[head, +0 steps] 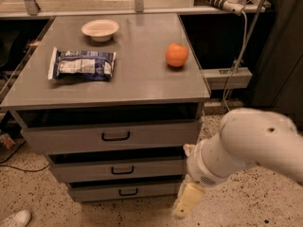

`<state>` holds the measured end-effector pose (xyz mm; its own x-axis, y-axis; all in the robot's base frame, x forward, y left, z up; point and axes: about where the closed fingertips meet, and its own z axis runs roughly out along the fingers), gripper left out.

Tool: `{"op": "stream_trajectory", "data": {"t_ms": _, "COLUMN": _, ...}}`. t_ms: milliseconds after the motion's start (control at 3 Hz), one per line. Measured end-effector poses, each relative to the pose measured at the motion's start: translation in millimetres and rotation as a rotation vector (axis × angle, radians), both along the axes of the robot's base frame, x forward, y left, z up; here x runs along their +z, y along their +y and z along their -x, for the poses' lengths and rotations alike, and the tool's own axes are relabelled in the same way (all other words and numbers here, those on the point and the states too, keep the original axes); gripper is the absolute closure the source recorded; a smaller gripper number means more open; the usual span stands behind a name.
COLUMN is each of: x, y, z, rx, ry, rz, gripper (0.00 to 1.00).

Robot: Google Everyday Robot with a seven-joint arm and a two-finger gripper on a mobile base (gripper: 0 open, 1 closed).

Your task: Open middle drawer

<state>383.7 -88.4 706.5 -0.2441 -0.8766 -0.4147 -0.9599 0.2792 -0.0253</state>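
The grey cabinet has three stacked drawers. The middle drawer (94,170) has a flat grey front with a small black bar handle (122,170) at its centre, and it sits between the taller top drawer (71,138) and the narrow bottom drawer (99,192). All three fronts step back from one another as they go down. My gripper (187,200) hangs low at the end of the white arm (246,145). It is just right of the bottom drawer's right end, below and right of the middle drawer's handle, and apart from it.
On the cabinet top (137,79) lie a white bowl (100,30), a blue-and-white snack bag (81,65) and an orange (176,55). A cable (239,56) hangs at the right. The floor is speckled, with a white shoe (14,219) at lower left.
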Motion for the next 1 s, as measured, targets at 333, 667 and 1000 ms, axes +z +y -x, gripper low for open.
{"op": "stream_trajectory", "data": {"t_ms": 333, "x": -52, "y": 38, "z": 2, "rx": -0.004, "ry": 0.006, "rz": -0.036, "gripper": 0.0}}
{"op": "stream_trajectory", "data": {"t_ms": 667, "x": -90, "y": 68, "z": -7, "rx": -0.018, "ry": -0.01, "rz": -0.081, "gripper": 0.0}}
{"op": "stream_trajectory", "data": {"t_ms": 1000, "x": -88, "y": 70, "z": -17, "rx": -0.034, "ry": -0.042, "rz": -0.096, "gripper": 0.0}}
